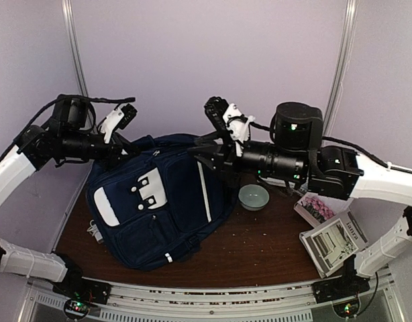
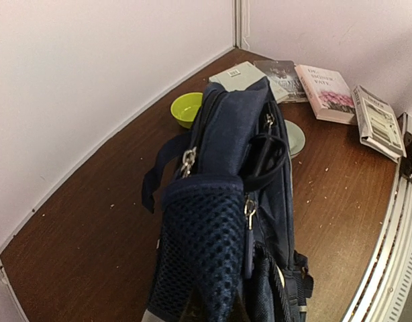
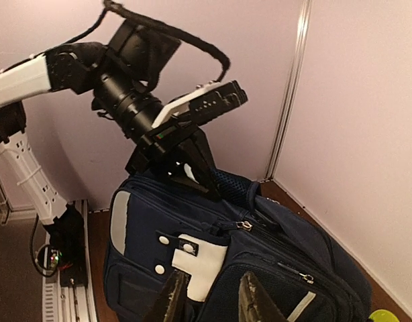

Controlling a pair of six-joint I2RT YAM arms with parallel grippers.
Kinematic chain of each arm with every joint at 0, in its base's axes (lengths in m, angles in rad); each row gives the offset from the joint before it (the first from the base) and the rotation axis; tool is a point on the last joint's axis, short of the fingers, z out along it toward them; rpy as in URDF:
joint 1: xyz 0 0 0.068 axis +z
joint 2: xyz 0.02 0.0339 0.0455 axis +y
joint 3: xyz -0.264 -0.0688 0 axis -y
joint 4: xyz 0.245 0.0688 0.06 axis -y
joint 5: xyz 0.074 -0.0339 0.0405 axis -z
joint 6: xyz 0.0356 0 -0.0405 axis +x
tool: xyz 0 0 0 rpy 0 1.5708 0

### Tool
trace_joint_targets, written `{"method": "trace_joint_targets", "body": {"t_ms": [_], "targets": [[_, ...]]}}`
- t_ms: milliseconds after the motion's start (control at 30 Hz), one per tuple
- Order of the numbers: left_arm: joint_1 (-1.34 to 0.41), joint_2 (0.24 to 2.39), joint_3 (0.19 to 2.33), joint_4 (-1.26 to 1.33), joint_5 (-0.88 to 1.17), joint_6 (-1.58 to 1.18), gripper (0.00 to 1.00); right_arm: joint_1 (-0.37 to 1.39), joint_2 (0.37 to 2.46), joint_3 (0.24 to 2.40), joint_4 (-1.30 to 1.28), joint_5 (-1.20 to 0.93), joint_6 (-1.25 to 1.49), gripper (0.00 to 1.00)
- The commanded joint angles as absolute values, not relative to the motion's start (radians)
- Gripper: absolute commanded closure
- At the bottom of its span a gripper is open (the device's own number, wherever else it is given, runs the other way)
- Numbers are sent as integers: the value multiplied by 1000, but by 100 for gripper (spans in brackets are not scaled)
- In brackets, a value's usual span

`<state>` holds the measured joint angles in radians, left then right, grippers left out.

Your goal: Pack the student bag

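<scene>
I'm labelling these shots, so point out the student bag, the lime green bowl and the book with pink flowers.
student bag [image 1: 149, 221], top external view, front pocket panel.
lime green bowl [image 2: 186, 109], left wrist view, inside of the bowl.
book with pink flowers [image 2: 327, 94], left wrist view, middle of its cover.

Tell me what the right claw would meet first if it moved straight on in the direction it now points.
The large navy-blue fabric backpack: the right claw points at its front face, by the white patch panel. It looks very close; whether they already touch is unclear.
</scene>
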<state>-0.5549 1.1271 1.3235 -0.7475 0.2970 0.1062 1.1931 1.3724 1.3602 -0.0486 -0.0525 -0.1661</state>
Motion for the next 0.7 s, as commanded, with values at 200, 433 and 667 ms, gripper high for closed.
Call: {"method": "trace_joint_targets", "body": {"t_ms": [200, 433, 667], "targets": [[-585, 897, 1308, -477, 65, -77, 100, 1212, 1683, 1687, -103, 67, 290, 71], [-645, 871, 1151, -251, 101, -177, 100, 1211, 1816, 1823, -141, -7, 410, 71], [-705, 915, 1135, -187, 62, -178, 100, 1189, 1900, 1858, -160, -28, 512, 72]]}}
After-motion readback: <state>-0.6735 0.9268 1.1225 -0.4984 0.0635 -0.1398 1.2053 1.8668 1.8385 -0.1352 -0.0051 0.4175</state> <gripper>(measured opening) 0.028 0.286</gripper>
